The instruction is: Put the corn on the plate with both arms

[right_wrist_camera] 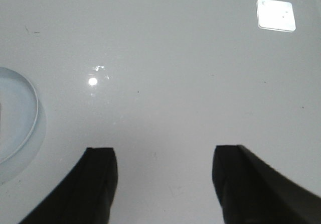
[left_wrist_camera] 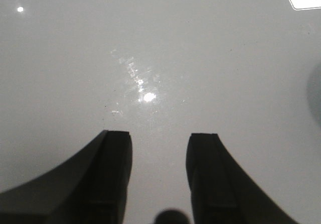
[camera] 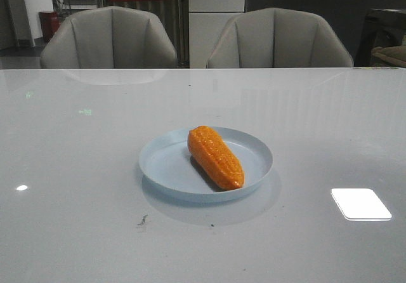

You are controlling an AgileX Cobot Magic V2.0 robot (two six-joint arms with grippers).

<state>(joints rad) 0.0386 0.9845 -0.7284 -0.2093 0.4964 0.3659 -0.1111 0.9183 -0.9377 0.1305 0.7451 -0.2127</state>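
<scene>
In the front view the orange corn (camera: pixel 215 157) lies on the pale blue plate (camera: pixel 164 160) at the middle of the table, its tapered end toward the front right. Neither gripper shows in the front view. In the left wrist view my left gripper (left_wrist_camera: pixel 159 138) is open and empty over bare table; a blurred edge of the plate (left_wrist_camera: pixel 315 94) shows at the side. In the right wrist view my right gripper (right_wrist_camera: pixel 164 153) is open and empty over bare table, with the plate's rim (right_wrist_camera: pixel 33 114) off to the side. The corn is out of both wrist views.
The glossy white table (camera: pixel 317 137) carries bright light reflections (camera: pixel 361 204). Two grey chairs (camera: pixel 108 39) (camera: pixel 279 40) stand behind its far edge. A small dark speck (camera: pixel 142 219) lies in front of the plate.
</scene>
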